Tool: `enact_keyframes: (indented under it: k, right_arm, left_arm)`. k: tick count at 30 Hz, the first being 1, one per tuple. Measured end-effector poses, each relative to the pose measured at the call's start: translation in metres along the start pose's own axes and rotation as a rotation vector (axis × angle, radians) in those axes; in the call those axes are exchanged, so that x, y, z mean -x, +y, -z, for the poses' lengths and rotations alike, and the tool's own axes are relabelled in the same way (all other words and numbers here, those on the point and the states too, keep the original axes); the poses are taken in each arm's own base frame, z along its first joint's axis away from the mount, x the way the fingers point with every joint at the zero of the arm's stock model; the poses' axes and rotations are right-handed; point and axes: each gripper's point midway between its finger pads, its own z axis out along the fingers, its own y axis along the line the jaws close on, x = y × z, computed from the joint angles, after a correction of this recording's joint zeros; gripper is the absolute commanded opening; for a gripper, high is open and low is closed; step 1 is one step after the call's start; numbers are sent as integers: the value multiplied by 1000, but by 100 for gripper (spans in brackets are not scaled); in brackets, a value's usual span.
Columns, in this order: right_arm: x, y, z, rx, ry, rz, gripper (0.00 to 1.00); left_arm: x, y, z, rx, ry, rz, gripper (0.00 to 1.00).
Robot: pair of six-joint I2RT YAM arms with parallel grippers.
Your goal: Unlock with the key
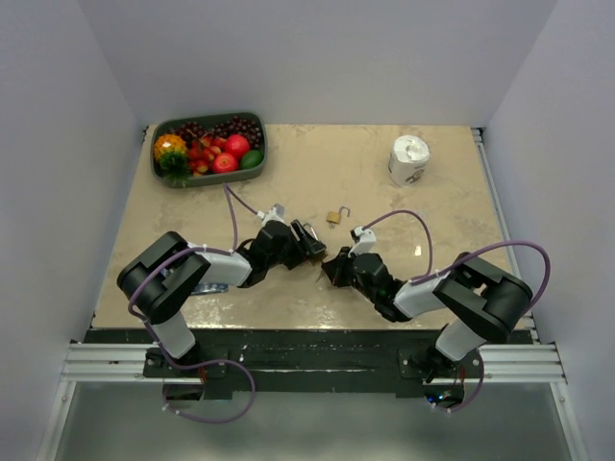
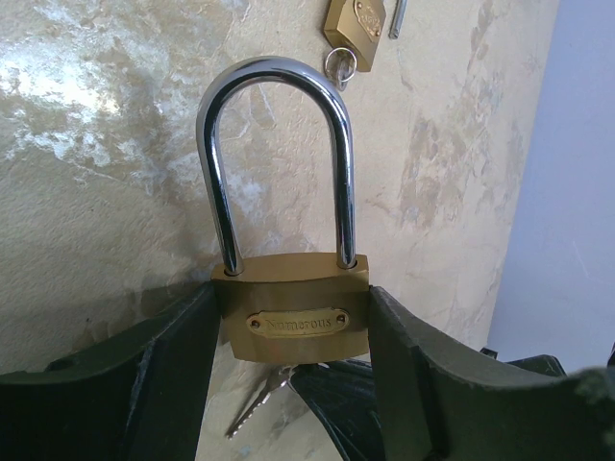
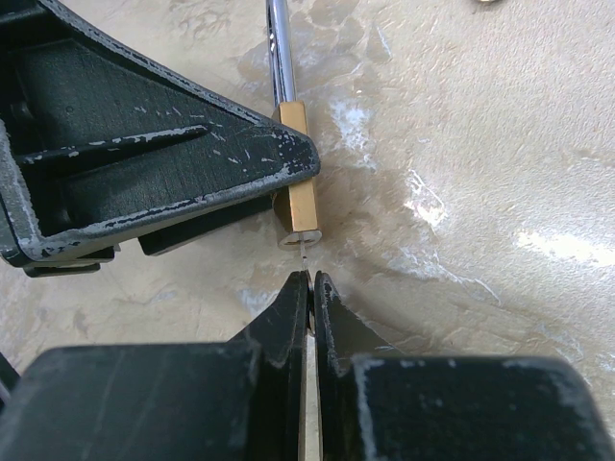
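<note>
Key [image 3: 305,257]: thin, silvery, edge-on, tip clear of the brass padlock's [image 2: 288,288] keyhole.
Right tool [image 3: 309,283]: clenched on the key, low over the tabletop [image 3: 480,144], facing the left tool [image 2: 293,336].
Left tool: grasping the padlock body.

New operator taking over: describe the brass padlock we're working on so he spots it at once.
At the middle of the beige marbled table, the left gripper clamps a brass padlock with a tall, closed steel shackle. Unlike the smaller brass padlock lying loose just beyond, it is gripped between black fingers.
</note>
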Motion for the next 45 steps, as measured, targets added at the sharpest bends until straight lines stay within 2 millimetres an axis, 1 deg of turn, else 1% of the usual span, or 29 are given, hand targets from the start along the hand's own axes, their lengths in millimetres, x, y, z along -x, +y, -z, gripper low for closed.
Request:
enact_keyframes:
  k: [16,30,37,45]
  right_arm:
    - [4,-6,1,-28,-22,51,0]
    - [4,-15,10,-57,-34,90,0]
    - [4,-21,16,-74,-39,112,0]
    - [9,-24,24,-84,-58,133,0]
  left_arm:
    - [-3,-3,-4,-30,14,-9,0]
    - [-15,-10,-6,-56,38,-37,0]
    - [-23,-15,-9,-74,65,-88,0]
    - [-28,-23,-8,-106,80,-111,0]
